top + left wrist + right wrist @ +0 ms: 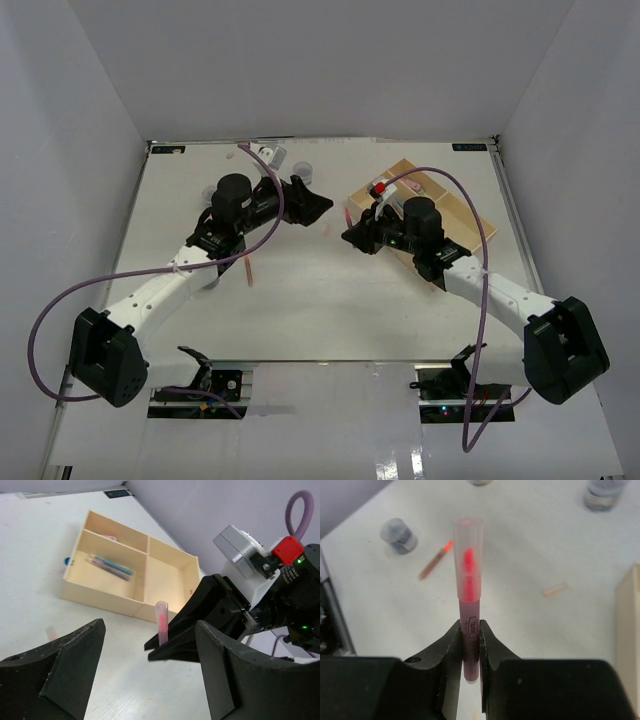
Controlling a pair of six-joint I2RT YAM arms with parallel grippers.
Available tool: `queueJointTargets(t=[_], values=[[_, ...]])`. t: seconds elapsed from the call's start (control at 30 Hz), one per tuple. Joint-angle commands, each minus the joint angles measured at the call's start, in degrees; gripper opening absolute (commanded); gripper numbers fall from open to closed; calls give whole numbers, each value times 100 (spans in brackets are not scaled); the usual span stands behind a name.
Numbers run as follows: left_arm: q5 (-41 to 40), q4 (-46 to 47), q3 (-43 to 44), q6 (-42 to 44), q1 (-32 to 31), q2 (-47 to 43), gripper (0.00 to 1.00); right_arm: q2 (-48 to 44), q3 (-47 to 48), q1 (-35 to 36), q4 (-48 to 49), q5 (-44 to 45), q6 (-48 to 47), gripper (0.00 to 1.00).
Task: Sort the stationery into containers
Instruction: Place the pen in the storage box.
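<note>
The white table carried a shallow beige tray with three compartments, and it stood on the right side. The left gripper had its jaws wide apart and held nothing. The right gripper had its jaws clamped on the lower barrel of a thin pink pen with a clear cap. The pen stood out past the fingertips and was outside the tray. Only the left wrist view showed blue and purple pens lying in the middle compartment. The right wrist view showed a small round grey tub and, near it, a thin orange pen on the table.
</note>
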Motion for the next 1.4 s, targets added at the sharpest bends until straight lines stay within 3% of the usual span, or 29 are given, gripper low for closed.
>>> queueJointTargets(t=[0.0, 0.13, 0.27, 0.47, 0.8, 1.07, 1.37], values=[[-757, -597, 211, 145, 262, -382, 85, 166, 265, -312, -599, 820, -413, 8], [-1179, -1318, 97, 198, 746, -496, 92, 709, 1141, -611, -1504, 1681, -1245, 8], [-1698, -2110, -52, 400, 1124, -461, 95, 1212, 1732, -875, -1804, 2323, -1757, 8], [-2321, -2015, -824, 787, 1283, -795, 95, 2125, 2688, -1297, -2129, 2324, -2276, 14], [-2903, -2164, -782, 1112, 1301, -769, 95, 3471, 3579, -1411, -2885, 2315, -2453, 34], [-2982, -2234, -765, 1007, 1301, -751, 96, 3094, 3623, -1385, -3140, 2324, -2321, 54], [-3228, -3068, -520, 278, 1301, -602, 98, 1067, 2676, -929, -3009, 2579, -1847, 81]])
